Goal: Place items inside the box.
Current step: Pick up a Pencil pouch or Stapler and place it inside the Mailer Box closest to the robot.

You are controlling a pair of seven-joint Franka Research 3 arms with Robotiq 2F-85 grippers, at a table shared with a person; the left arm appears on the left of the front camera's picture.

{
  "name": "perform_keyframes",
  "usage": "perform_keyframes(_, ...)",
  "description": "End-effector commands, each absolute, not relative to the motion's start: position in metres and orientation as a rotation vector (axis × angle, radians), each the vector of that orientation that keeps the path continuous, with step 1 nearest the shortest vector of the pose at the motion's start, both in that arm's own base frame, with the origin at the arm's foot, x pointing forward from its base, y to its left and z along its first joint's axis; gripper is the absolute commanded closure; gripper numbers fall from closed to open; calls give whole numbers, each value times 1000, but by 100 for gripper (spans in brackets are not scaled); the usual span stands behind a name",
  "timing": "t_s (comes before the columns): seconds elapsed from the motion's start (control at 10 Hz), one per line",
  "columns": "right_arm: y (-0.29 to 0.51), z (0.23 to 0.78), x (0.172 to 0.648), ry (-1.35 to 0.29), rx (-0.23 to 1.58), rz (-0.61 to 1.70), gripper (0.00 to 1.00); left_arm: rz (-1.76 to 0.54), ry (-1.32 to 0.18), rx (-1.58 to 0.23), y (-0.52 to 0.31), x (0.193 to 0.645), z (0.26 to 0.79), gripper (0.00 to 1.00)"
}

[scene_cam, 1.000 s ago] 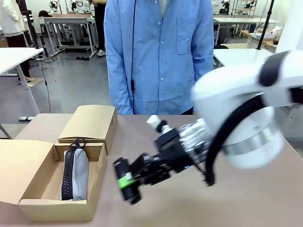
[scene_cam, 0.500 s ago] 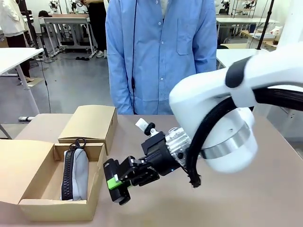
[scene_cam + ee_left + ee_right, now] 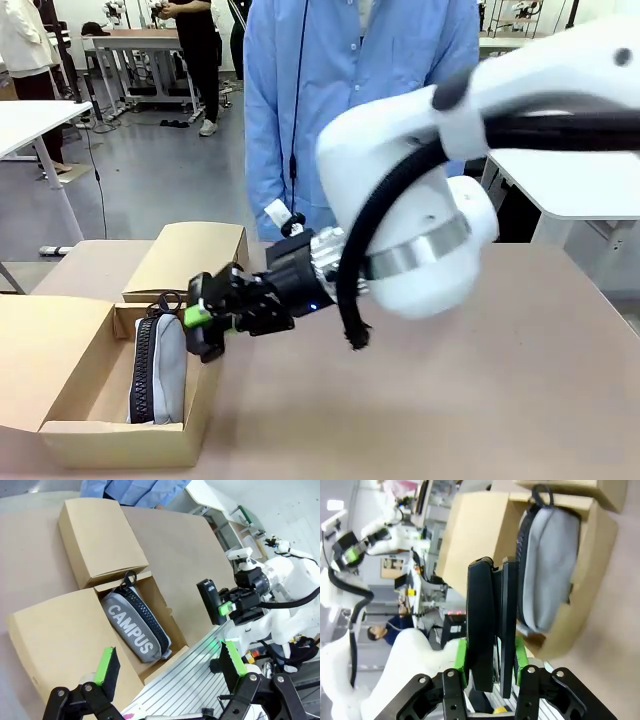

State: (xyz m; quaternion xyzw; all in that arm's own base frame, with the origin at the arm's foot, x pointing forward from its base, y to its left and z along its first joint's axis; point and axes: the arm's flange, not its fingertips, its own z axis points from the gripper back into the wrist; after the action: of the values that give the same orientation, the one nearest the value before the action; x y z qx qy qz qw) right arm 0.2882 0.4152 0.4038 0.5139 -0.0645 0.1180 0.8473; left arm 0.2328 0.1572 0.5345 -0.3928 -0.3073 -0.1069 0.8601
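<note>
My right gripper [image 3: 200, 318] is shut on a black stapler [image 3: 211, 343] and hangs just above the right wall of the open cardboard box [image 3: 120, 445]. The right wrist view shows the stapler [image 3: 487, 625] clamped upright between the green pads, beside the box [image 3: 590, 610]. A grey zip pencil case [image 3: 165, 365] marked "CAMPUS" [image 3: 134, 632] lies inside the box. My left gripper [image 3: 169, 661] is open and holds nothing, high up and off to the near side of the box [image 3: 55, 635]. In that view the right gripper [image 3: 222, 605] carries the stapler [image 3: 207, 594] at the box's side.
A closed smaller cardboard box [image 3: 195, 258] stands behind the open one. A person in a blue shirt [image 3: 360, 100] stands at the far side of the table [image 3: 480, 400]. The right arm's large white body [image 3: 420, 230] hangs over the table's middle.
The right arm has swung left and away from me with the stapler, from the table's middle to the box's right wall. The pencil case has not moved.
</note>
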Motion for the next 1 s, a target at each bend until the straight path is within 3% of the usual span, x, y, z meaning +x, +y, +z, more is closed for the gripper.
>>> perform_keyframes(0.0, 459, 385, 298, -146, 1054, 190, 58, -241, -665, -836, 155, 232, 534, 0)
perform_keyframes(0.6, 487, 370, 311, -130, 953, 193, 58, -241, -665, -836, 155, 232, 534, 0)
perform_keyframes(0.7, 488, 370, 310, -119, 951, 198, 38, -241, -665, -836, 155, 232, 534, 0)
perform_keyframes(0.8, 489, 370, 309, -105, 954, 200, 0, -241, -665, -836, 155, 232, 534, 0)
perform_keyframes(0.9, 489, 369, 309, -102, 950, 202, 0, -241, -665, -836, 155, 232, 534, 0)
